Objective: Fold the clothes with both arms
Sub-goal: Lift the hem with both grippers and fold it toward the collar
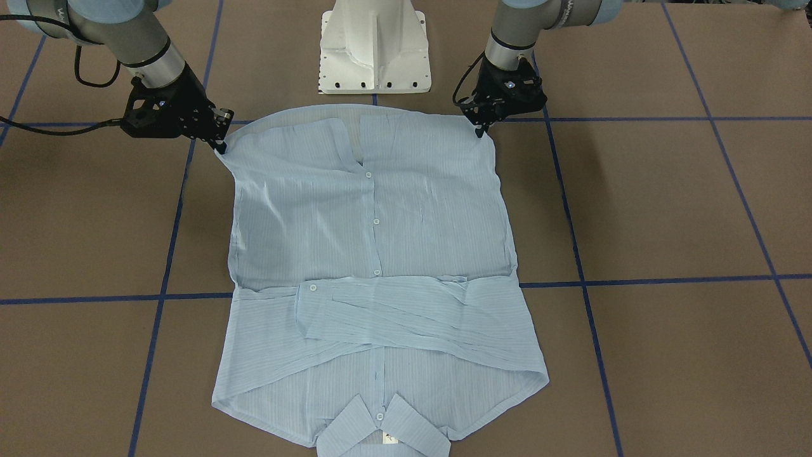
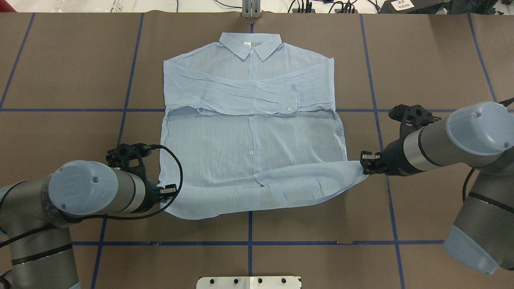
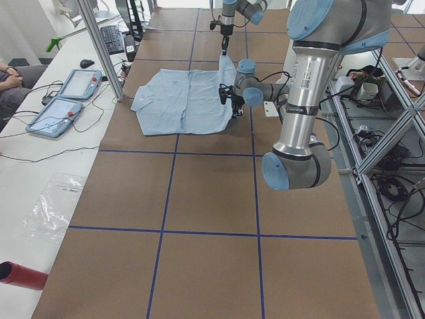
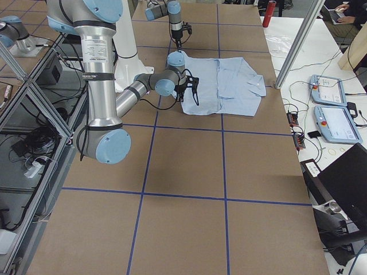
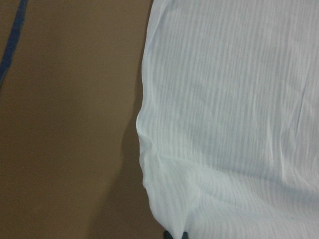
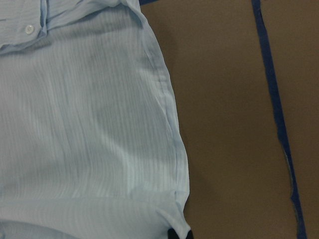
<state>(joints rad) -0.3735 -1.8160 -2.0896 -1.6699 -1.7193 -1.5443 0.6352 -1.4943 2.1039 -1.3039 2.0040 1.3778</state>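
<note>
Pinching the two hem corners of the shirt [image 2: 249, 132], both arms reach in low over the brown tabletop [image 1: 666, 203]. The left fingers [image 1: 479, 130] are pressed together on the hem corner on the robot's left, and the right fingers [image 1: 220, 147] are closed on the opposite corner in the same way. In each wrist view, dark fingertips show at the bottom edge with striped cloth gathered between them.

The shirt lies in the middle of the tabletop, front side up and buttoned. Its collar [image 2: 249, 45] is at the far side from the robot, and its hem is nearest the white pedestal base [image 1: 375, 47]. Both sleeves [image 2: 249, 94] are folded across the chest, one over the other, with a cuff button showing at each end.

The hem edge runs between the two sets of fingers. At the right fingers the corner is drawn up and outward off the surface, and creases run from it into the body of the shirt. At the left fingers the cloth sits lower and smoother. The left arm [image 2: 84, 192] and the right arm [image 2: 441, 140] come in from opposite sides, their wrists angled toward the shirt.

Blue tape lines [image 1: 634, 279] mark the tabletop into squares, and one of them passes under the folded sleeves. In the left side view, two handheld control screens [image 3: 70, 83] lie on a white bench beside the tabletop.
</note>
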